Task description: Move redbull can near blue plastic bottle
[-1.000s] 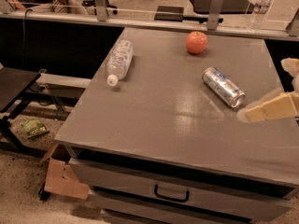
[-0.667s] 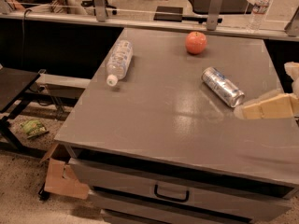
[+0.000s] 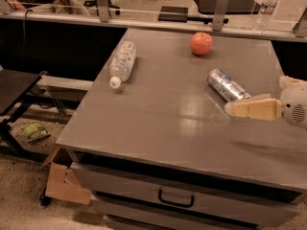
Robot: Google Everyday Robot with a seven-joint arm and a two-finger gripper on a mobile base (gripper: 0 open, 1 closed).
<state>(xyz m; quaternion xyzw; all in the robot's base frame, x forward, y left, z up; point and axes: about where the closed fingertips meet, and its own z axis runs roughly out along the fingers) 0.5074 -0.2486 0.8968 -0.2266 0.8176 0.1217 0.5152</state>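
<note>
Cabinet top (image 3: 158, 128), grey and flat, fills most of the view, with a handled drawer (image 3: 176, 199) below its front edge and a cardboard box (image 3: 64, 183) on the floor at its left corner.

On the far left of the top lies the blue plastic bottle (image 3: 122, 59), on its side along the left edge with its white cap pointing toward the front.

At the right edge the gripper (image 3: 252, 109) reaches in low over the surface, its beige tip pointing left. It is spread wide open.

The redbull can (image 3: 228, 85) lies on its side on the right half of the top, slanted, just above the gripper's tip and well apart from the bottle. It does not look held.

A red apple (image 3: 201, 43) sits near the far edge, between can and bottle but further back.

The step in hand looks like the reach for the can. A lying can rolls easily, so the grip should come down from above and close across its narrow body near the middle, not push it from the end. The carry should then pass in front of the apple and end just beside the bottle without nudging it, since the bottle could roll off the left edge.
</note>
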